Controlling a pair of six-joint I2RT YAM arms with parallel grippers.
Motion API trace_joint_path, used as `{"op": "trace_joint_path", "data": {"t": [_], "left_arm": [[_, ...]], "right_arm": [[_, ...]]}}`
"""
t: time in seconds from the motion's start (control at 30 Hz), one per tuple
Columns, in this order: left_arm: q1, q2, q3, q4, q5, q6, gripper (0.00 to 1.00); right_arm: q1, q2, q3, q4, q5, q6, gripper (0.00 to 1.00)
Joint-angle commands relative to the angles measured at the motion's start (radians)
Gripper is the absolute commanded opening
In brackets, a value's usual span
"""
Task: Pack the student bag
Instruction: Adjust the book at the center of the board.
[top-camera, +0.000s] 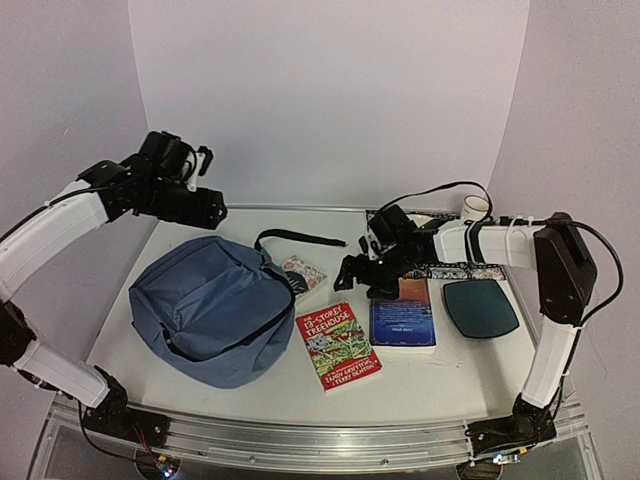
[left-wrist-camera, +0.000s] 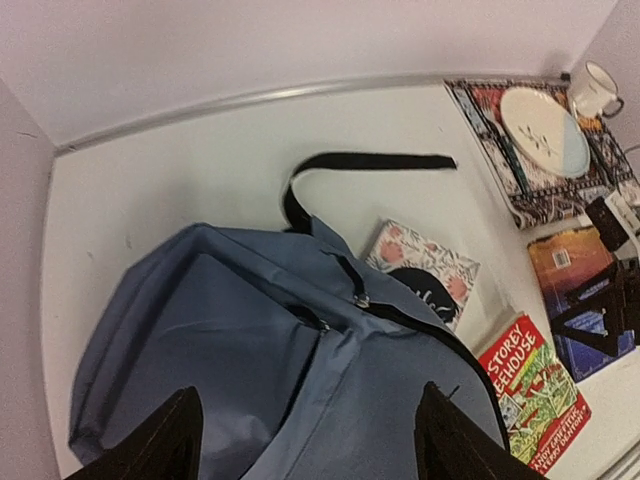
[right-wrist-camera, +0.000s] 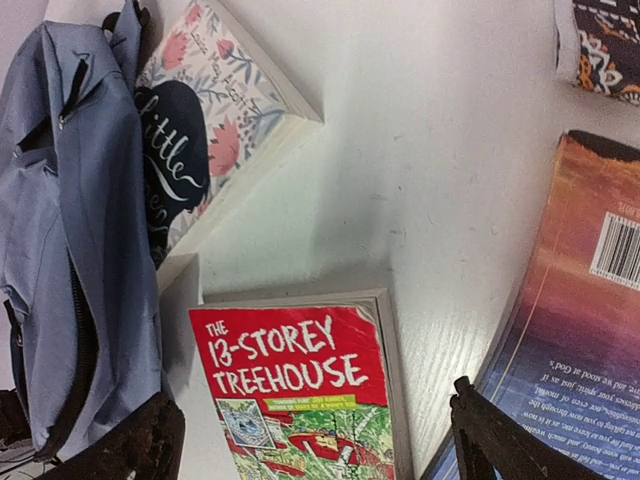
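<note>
The slate-blue student bag (top-camera: 210, 310) lies on the left of the white table, its black strap (top-camera: 300, 238) stretched toward the back; its zippers look mostly closed. It also shows in the left wrist view (left-wrist-camera: 280, 370) and the right wrist view (right-wrist-camera: 70, 200). My left gripper (top-camera: 208, 212) hovers above the bag's far edge, open and empty (left-wrist-camera: 300, 450). My right gripper (top-camera: 347, 274) is open and empty (right-wrist-camera: 315, 450) above the red "13-Storey Treehouse" book (top-camera: 338, 345), between the bag and a blue-orange book (top-camera: 403, 312). A floral book (top-camera: 303, 272) lies partly under the bag's right edge.
A dark teal oval pouch (top-camera: 480, 307) lies at the right. A patterned mat (left-wrist-camera: 530, 195) with a plate (left-wrist-camera: 545, 140) and a white mug (top-camera: 475, 207) sits at the back right. White walls enclose the table at the back and sides.
</note>
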Motion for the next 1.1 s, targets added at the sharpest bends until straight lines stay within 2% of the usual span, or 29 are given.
{"op": "trace_joint_path", "data": {"t": [0.0, 0.1, 0.23, 0.47, 0.73, 0.97, 1.03, 1.07], "left_arm": [[0.001, 0.145, 0.078, 0.047, 0.219, 0.0, 0.75], [-0.037, 0.257, 0.136, 0.057, 0.248, 0.0, 0.77], [-0.171, 0.44, 0.235, 0.055, 0.138, 0.039, 0.77], [-0.267, 0.661, 0.357, 0.049, 0.031, 0.093, 0.75], [-0.308, 0.867, 0.489, 0.018, -0.077, 0.178, 0.72], [-0.31, 0.973, 0.505, -0.035, -0.125, 0.183, 0.71], [-0.31, 0.987, 0.498, -0.038, -0.117, 0.182, 0.68], [-0.31, 1.005, 0.492, -0.039, -0.105, 0.181, 0.61]], "right_arm": [[-0.003, -0.019, -0.034, -0.025, 0.017, 0.014, 0.93], [-0.003, -0.042, -0.057, -0.025, 0.057, 0.021, 0.93], [-0.006, -0.082, -0.104, -0.024, 0.123, 0.039, 0.93], [-0.009, -0.164, -0.184, -0.015, 0.227, 0.073, 0.93], [-0.012, -0.244, -0.258, 0.007, 0.301, 0.119, 0.94], [-0.013, -0.269, -0.278, 0.011, 0.305, 0.129, 0.95], [-0.013, -0.27, -0.279, 0.012, 0.305, 0.131, 0.95], [-0.013, -0.27, -0.279, 0.014, 0.305, 0.131, 0.95]]}}
